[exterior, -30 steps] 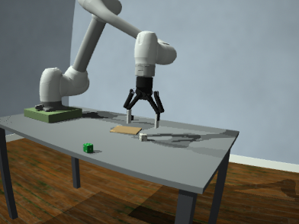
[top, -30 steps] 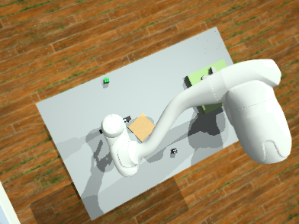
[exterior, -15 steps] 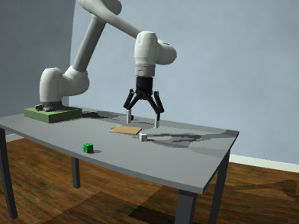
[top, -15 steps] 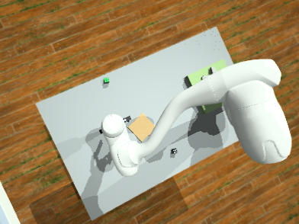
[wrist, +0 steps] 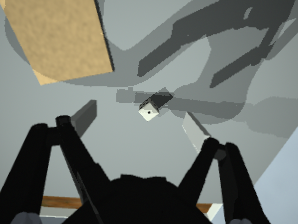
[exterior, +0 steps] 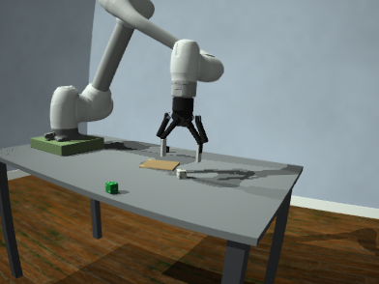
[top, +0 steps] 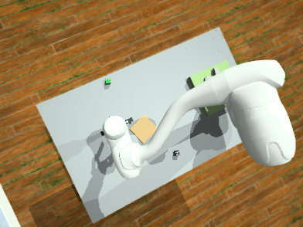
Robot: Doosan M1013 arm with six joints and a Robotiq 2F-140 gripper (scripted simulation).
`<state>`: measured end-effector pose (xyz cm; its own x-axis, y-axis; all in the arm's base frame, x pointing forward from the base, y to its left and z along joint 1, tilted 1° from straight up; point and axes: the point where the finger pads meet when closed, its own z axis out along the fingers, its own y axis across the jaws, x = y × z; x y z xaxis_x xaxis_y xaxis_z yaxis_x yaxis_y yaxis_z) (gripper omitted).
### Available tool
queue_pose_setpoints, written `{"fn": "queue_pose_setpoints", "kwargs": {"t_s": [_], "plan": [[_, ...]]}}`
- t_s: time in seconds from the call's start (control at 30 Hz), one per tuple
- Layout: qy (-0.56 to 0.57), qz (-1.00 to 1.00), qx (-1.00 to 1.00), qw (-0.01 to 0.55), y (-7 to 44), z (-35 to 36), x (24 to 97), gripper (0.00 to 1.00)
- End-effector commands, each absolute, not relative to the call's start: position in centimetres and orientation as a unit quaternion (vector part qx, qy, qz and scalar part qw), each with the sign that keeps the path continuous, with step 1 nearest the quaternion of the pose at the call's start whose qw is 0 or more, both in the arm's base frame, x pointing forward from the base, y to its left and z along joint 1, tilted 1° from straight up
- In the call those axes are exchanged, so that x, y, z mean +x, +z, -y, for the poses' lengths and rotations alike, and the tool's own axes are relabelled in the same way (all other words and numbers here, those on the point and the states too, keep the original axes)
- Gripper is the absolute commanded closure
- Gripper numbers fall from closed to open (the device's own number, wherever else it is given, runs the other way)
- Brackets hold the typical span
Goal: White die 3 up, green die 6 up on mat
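arm (top: 182, 104) overhead hides part of mat (top: 142, 129).

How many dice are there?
3: the green die near a table edge, the white die beside the mat under the open gripper, the black die on the mat's other side. The arm may hide more.

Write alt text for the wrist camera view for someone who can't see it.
The open tool hangs empty above a white die lying on the grey table, the die roughly between its two fingers. A tan mat lies at upper left, apart from the die.
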<state>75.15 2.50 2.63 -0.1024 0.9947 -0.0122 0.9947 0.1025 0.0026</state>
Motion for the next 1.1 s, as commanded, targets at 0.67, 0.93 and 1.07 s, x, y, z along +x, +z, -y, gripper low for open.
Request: {"fn": "queue_pose_setpoints", "kwargs": {"t_s": [0.67, 0.93, 1.07], "plan": [[-0.003, -0.742, 0.67, 0.005, 2.6, -8.0, 69.4, 0.0], [-0.003, -0.742, 0.67, 0.005, 2.5, -11.5, 65.9, 0.0], [-0.003, -0.742, 0.67, 0.005, 2.5, -14.0, 63.3, 0.0]]}}
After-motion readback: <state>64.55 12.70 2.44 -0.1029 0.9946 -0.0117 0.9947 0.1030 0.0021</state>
